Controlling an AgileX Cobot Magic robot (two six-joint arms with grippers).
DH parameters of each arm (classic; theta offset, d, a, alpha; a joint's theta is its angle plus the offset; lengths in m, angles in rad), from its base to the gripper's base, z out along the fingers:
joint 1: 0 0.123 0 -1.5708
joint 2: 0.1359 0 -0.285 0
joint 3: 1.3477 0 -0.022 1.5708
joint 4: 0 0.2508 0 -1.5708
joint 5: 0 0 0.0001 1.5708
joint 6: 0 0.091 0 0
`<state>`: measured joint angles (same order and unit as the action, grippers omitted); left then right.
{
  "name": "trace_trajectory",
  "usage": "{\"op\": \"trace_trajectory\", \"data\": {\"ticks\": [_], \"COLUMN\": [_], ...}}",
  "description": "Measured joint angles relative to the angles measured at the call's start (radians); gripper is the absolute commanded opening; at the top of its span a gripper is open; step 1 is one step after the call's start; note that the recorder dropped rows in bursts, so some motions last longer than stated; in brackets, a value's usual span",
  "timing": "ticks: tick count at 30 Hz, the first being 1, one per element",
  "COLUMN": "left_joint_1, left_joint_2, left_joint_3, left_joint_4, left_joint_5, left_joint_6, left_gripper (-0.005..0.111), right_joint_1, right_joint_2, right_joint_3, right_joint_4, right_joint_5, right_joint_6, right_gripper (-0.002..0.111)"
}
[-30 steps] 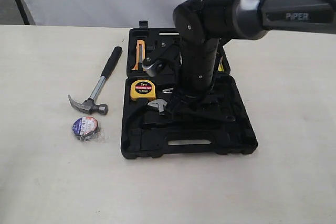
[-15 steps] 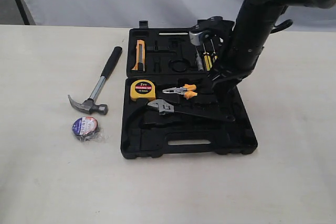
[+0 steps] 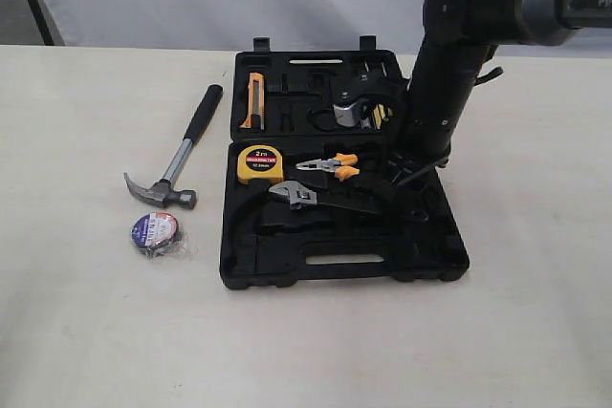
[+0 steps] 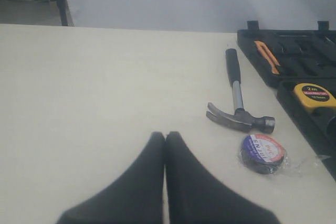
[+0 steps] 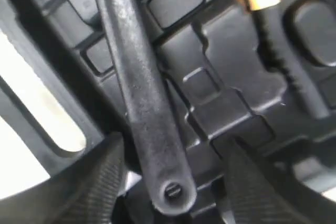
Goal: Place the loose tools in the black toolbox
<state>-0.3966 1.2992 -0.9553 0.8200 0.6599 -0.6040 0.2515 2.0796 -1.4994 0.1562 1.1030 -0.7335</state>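
Observation:
The black toolbox (image 3: pixel 277 274) lies open on the table. The adjustable wrench (image 3: pixel 308 199) rests slanted in the front half, silver jaw by the yellow tape measure (image 3: pixel 260 163). My right gripper (image 3: pixel 400 177) hangs over the handle end. In the right wrist view the right gripper (image 5: pixel 173 184) is open, and its fingers (image 5: pixel 102 182) flank the wrench handle (image 5: pixel 139 93) without touching. The claw hammer (image 3: pixel 180 157) and the tape roll (image 3: pixel 155 232) lie on the table left of the box. My left gripper (image 4: pixel 165 136) is shut and empty, short of the hammer (image 4: pixel 237 114) and tape roll (image 4: pixel 262 153).
Orange-handled pliers (image 3: pixel 331 166) lie in the box beside the tape measure. An orange knife (image 3: pixel 252 97) and screwdrivers (image 3: pixel 378 114) sit in the rear half. The right arm (image 3: pixel 445 74) stands over the box's right rear. The moulded tray (image 5: pixel 226 103) fills the right wrist view.
The right arm has swung away from the middle of the box toward its right rear, uncovering the pliers and wrench. The wrench stays in the box. Hammer and tape roll have not moved.

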Motion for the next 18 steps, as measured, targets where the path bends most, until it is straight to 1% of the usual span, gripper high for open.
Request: {"op": "trace_trajectory", "data": {"ticks": [7,8,9,10,11,12,13,14,18], "left_joint_1": [0.0,0.0,0.0,0.0,0.0,0.0,0.0,0.0,0.0], "left_joint_2": [0.0,0.0,0.0,0.0,0.0,0.0,0.0,0.0,0.0], "left_joint_3": [0.0,0.0,0.0,0.0,0.0,0.0,0.0,0.0,0.0], "left_joint_4": [0.0,0.0,0.0,0.0,0.0,0.0,0.0,0.0,0.0], "left_joint_5": [0.0,0.0,0.0,0.0,0.0,0.0,0.0,0.0,0.0], "left_joint_6": [0.0,0.0,0.0,0.0,0.0,0.0,0.0,0.0,0.0], "left_gripper": [0.001,0.001,0.001,0.001,0.001,0.001,0.001,0.001,0.001], "right_joint_1": [0.033,0.034,0.034,0.034,0.034,0.034,0.034,0.034,0.035], "right_joint_2": [0.023,0.024,0.034,0.038,0.048,0.05,0.05,0.05,0.034], "right_joint_3": [0.0,0.0,0.0,0.0,0.0,0.0,0.0,0.0,0.0], "right_joint_4": [-0.006,-0.012,-0.023,-0.034,-0.046,-0.054,-0.067,-0.073,-0.093], "right_joint_5": [-0.004,-0.003,-0.008,-0.009,-0.012,-0.017,-0.021,-0.021,-0.035], "right_joint_6": [-0.033,-0.035,-0.039,-0.041,-0.044,-0.048,-0.063,-0.068,-0.103], "right_gripper": [0.055,0.054,0.051,0.037,0.028,0.01,0.002,0.0,0.0]}}
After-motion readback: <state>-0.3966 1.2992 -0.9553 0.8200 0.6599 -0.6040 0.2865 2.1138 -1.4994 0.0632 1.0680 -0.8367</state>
